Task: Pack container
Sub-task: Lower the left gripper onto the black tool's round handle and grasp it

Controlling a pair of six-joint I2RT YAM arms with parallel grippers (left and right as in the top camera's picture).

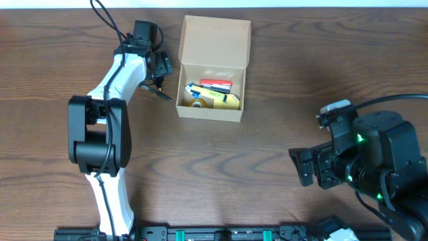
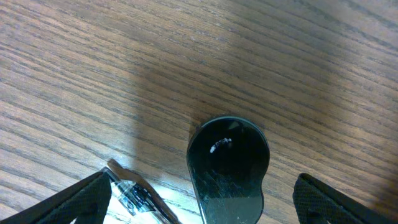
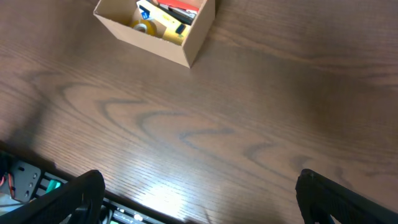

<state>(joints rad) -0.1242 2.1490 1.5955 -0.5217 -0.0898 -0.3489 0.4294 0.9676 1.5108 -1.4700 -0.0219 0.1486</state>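
The container (image 1: 208, 112) is a tan cardboard box at the table's middle back, its flap lid open toward the far side. It holds red, yellow and blue stationery items (image 1: 212, 94) and also shows at the top of the right wrist view (image 3: 146, 42). My left gripper (image 1: 161, 72) is just left of the box, open and low over the table. In its wrist view (image 2: 202, 208), a glossy black rounded object (image 2: 228, 168) lies between the fingers and a clear, brownish pen-like item (image 2: 134, 193) lies by the left finger. My right gripper (image 1: 304, 167) (image 3: 199, 208) is open and empty.
A thin dark pen-like item (image 1: 158, 94) lies on the wood between the left arm and the box. The right arm's bulky black body (image 1: 374, 161) fills the front right corner. A rail with electronics (image 3: 37, 183) runs along the table's front edge.
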